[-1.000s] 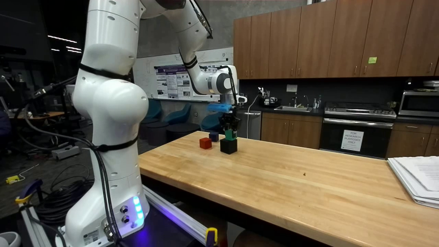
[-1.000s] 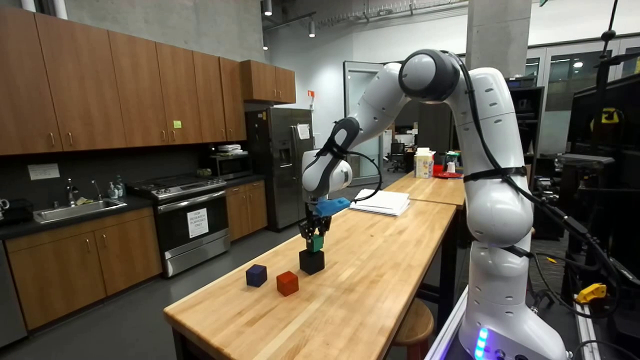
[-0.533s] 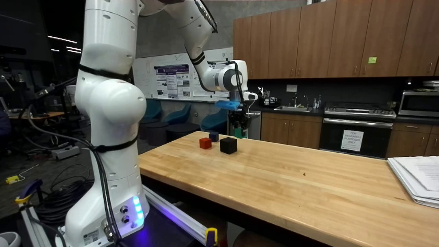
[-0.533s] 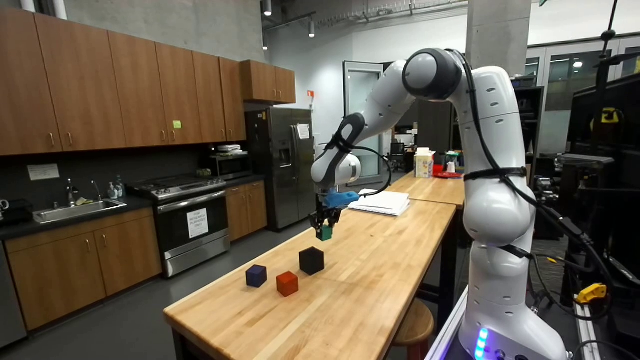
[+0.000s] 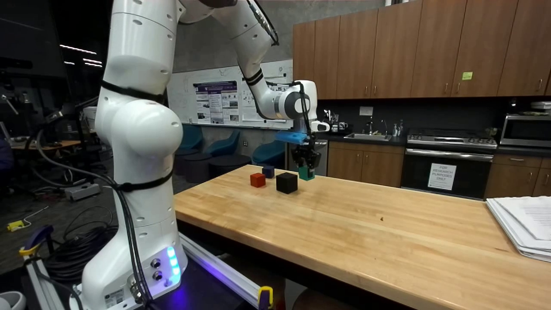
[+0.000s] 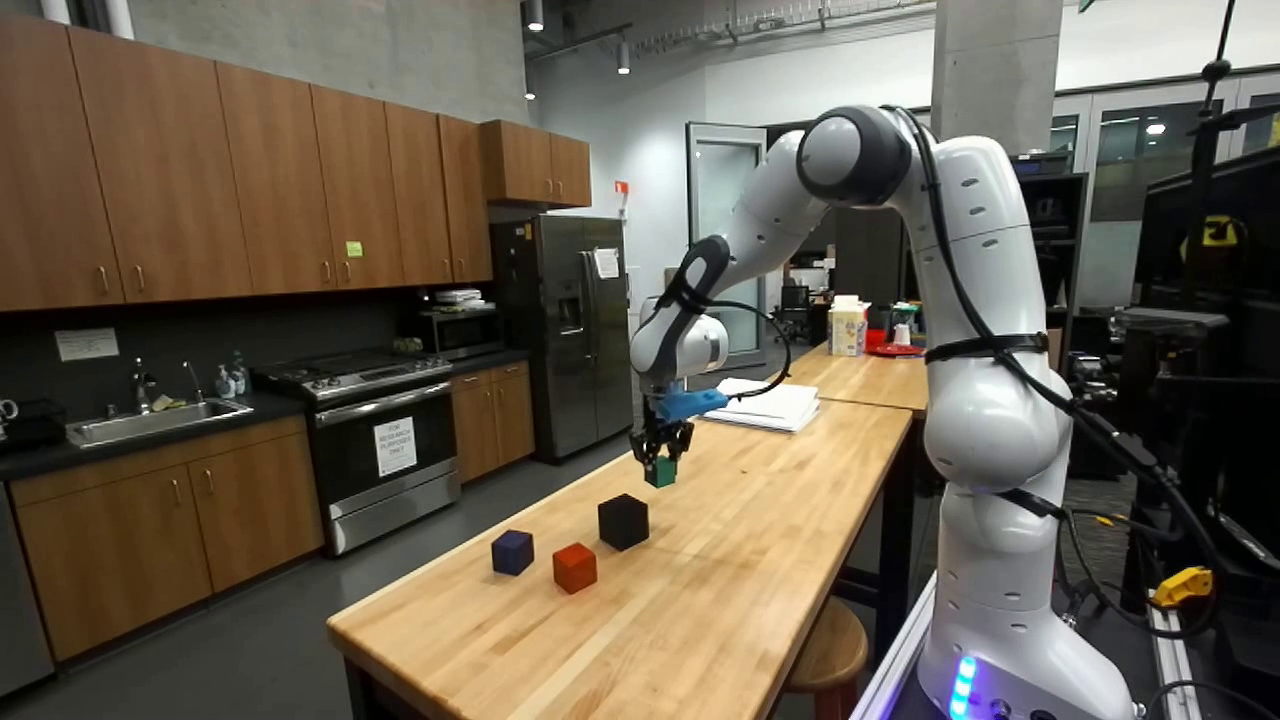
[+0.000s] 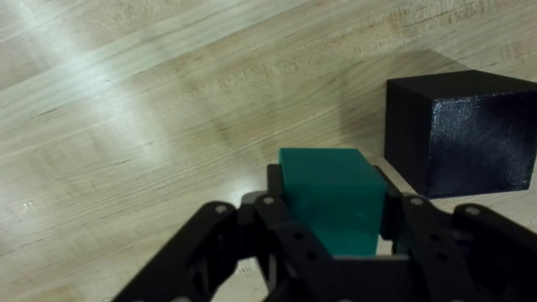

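Grasping green cube (image 7: 333, 209) in gripper (image 7: 330, 188), above table (image 6: 660, 610), near black cube (image 7: 478, 138) at two o'clock (wrist view). Could knock it if swung that way, or slip if pinched loosely.

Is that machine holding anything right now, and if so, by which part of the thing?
Yes, a green cube: the pincer grips it by two opposite side faces.

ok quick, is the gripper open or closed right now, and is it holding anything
Robotiq gripper: closed, holding the green cube between its fingers.
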`<action>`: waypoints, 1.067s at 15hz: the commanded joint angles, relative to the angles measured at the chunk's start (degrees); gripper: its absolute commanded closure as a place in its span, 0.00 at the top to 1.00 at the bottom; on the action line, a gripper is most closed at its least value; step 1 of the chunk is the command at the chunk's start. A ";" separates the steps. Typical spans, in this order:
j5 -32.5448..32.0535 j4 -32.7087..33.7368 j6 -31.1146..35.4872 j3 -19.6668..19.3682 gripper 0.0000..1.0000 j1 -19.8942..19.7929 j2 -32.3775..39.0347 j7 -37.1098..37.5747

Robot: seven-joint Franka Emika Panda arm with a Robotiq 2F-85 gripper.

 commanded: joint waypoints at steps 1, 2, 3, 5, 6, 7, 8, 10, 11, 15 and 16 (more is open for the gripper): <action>1.65 0.53 2.10 0.84 0.24 -0.35 1.33 -3.45; 1.76 0.71 2.69 1.00 0.24 -0.35 1.83 -4.12; 1.73 1.04 3.11 1.10 0.24 -0.31 2.53 -4.42; 1.26 1.65 3.72 1.06 0.24 -0.15 3.83 -4.34; 0.80 1.89 4.17 0.96 0.24 -0.03 4.41 -4.25; 0.70 2.15 4.44 0.93 0.24 0.00 4.96 -4.27; 0.69 2.55 4.46 0.92 0.24 0.00 5.50 -4.29; -0.20 3.57 4.70 0.41 0.24 0.12 6.97 -3.77; -0.34 4.09 4.52 0.26 0.24 0.07 7.62 -3.66; -0.48 6.04 4.22 -0.19 0.24 -0.04 9.88 -3.54; -0.50 6.45 4.21 -0.30 0.24 -0.07 10.36 -3.54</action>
